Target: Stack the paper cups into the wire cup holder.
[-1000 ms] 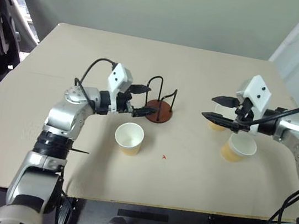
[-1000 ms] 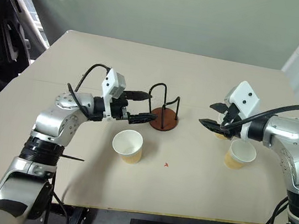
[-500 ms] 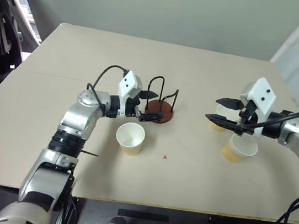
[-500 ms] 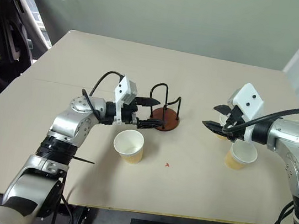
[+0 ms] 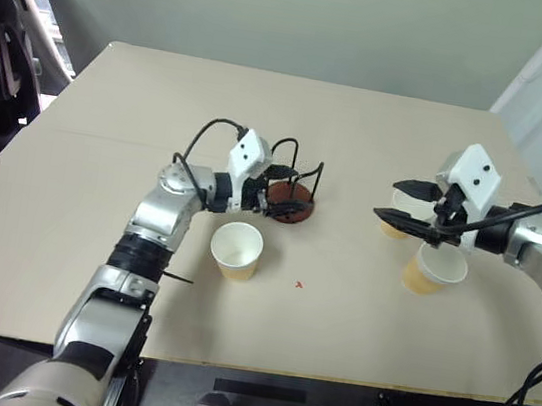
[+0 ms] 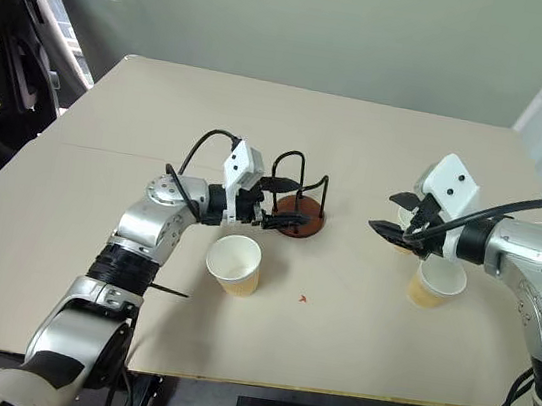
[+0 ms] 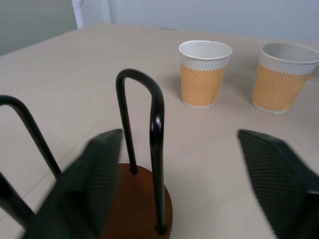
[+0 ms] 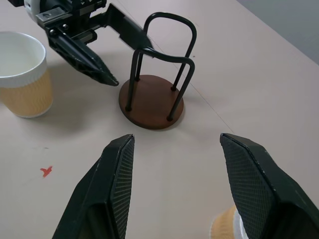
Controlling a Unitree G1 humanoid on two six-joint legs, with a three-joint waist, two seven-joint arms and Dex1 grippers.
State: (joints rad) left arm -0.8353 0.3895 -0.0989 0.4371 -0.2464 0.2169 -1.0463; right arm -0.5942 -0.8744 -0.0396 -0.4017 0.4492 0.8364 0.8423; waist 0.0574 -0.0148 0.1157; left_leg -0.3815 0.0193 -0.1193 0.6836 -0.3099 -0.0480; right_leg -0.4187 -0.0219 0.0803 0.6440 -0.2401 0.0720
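Nearest cup point(image 5: 236, 250): you see it upright on the tabletop point(image 5: 69, 205), just in front of the left pincer.
Left pincer point(image 6: 276, 214): fingers apart, one on each side of a wire loop, at the holder's near edge.
Wire cup holder point(image 5: 290, 209): upright, empty, mid-tabletop.
Right pincer point(image 5: 399, 202): fingers apart, holding nothing, above the two right-hand cups point(image 5: 431, 270).
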